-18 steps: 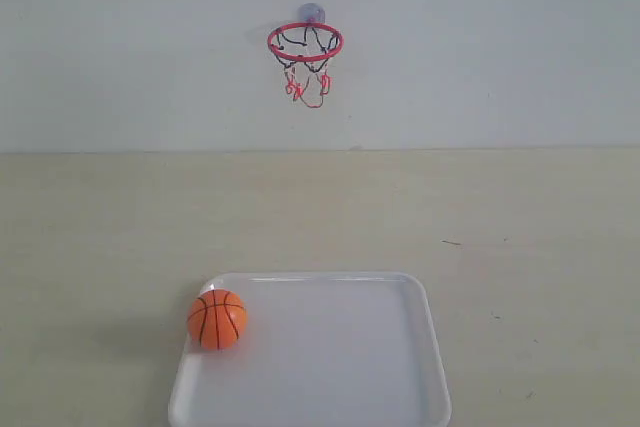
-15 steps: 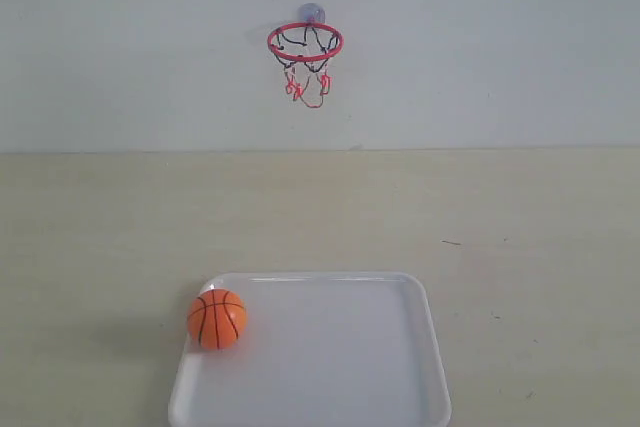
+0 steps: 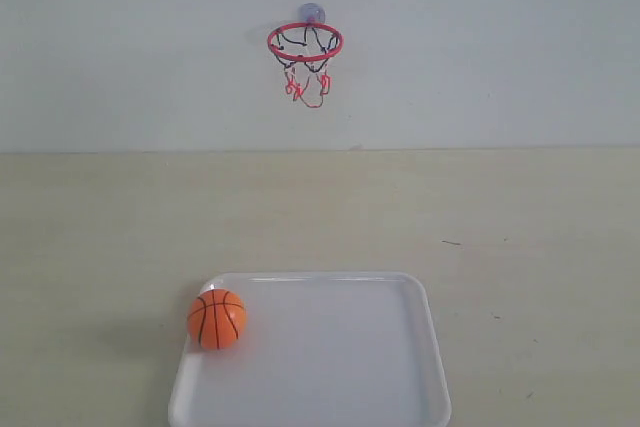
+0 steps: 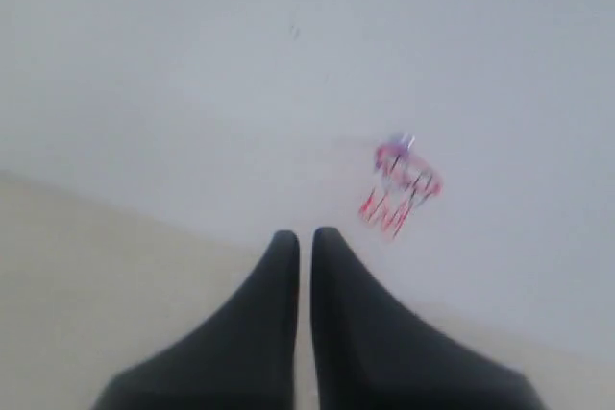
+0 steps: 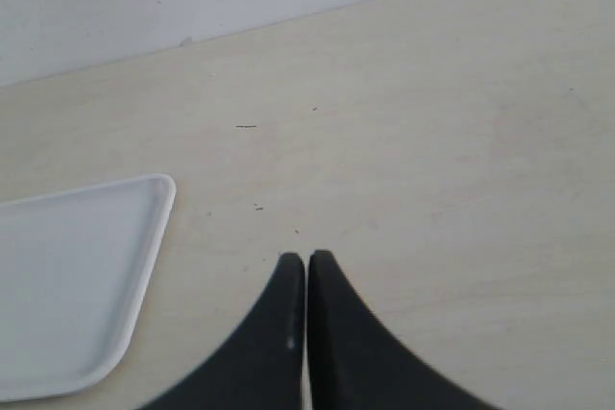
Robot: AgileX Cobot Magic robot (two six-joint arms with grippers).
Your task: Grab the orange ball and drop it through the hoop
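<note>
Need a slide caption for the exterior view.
Orange ball at left edge of white tray; hoop on wall behind.

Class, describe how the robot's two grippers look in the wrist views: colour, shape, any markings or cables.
The left gripper has two matte black jaws, broad at the base and curving in to narrow rounded tips. The right gripper looks the same, apart from a tiny pale speck on one jaw. No cables, labels or sleeves show, and the exterior view shows neither arm.
</note>
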